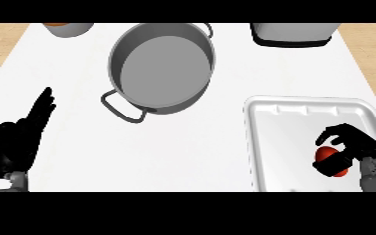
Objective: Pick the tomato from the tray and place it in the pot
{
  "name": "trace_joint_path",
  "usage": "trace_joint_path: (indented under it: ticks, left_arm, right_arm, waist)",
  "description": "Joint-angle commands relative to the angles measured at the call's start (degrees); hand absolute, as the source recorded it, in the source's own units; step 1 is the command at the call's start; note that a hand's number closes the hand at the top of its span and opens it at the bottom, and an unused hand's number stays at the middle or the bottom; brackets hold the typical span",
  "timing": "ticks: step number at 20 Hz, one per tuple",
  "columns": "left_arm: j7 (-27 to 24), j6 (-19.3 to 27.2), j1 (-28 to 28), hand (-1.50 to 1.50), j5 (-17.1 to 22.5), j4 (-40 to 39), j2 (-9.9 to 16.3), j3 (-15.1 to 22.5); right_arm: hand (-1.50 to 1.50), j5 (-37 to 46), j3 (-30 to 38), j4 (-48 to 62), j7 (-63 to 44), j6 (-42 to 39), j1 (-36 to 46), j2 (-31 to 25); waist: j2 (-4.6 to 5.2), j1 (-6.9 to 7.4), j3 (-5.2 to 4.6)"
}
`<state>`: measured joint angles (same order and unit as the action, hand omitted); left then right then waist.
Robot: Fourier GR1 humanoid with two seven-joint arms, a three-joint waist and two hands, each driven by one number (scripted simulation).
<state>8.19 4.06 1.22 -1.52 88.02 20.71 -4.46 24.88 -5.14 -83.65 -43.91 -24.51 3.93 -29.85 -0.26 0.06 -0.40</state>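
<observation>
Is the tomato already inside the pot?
No, the tomato lies over the tray with the right hand curled round it; the pot holds nothing.

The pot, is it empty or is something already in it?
Empty. The pot shows only its bare grey bottom, and the tomato is over the tray with the right hand curled round it.

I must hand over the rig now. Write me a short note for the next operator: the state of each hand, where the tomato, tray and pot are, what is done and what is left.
Right hand: over the tray, fingers curled round the tomato.
Left hand: open, resting at the left edge, fingers up.
Tomato: in the tray's lower right part; whether it is lifted off the tray cannot be told.
Pot: upper centre of the counter, holds nothing, left of and beyond the tray.
Done: tomato grasped.
Left: lift it, carry it up and left to the pot, release it inside.
</observation>
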Motion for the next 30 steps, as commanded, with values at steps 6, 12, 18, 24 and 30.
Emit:
trace_joint_path:
  ticks: [6,12,18,24,30]
  left_arm:
    - [3.3,-0.5,1.1,0.00,-3.0,5.2,-3.1,-0.4]
    - [-0.7,-3.8,-1.1,0.00,-2.7,0.9,-2.7,1.6]
    - [-0.1,-4.5,-5.4,0.00,-3.8,0.3,-3.2,4.1]
    - [0.3,-3.9,-6.6,0.00,-4.2,-1.1,-3.7,4.0]
    - [0.8,-3.7,-7.8,0.00,-4.4,-2.5,-4.4,4.3]
  right_arm:
    - [1.50,2.4,2.3,-3.8,-1.5,-4.1,-0.5,3.3]
    - [1.50,12.6,-16.6,-6.2,-10.2,2.5,14.7,22.2]
    - [1.50,20.9,-26.7,-0.2,-17.1,7.1,29.9,29.5]
    - [1.50,30.1,-30.1,4.9,-24.6,12.5,45.9,29.8]
    - [1.50,36.1,-31.5,10.0,-31.0,17.8,57.6,29.8]
  waist:
    - [0.19,0.01,0.40]
    - [0.77,7.41,0.14]
    - [1.44,11.18,-0.12]
    - [0.73,10.58,-0.16]
    - [0.80,9.96,-0.05]
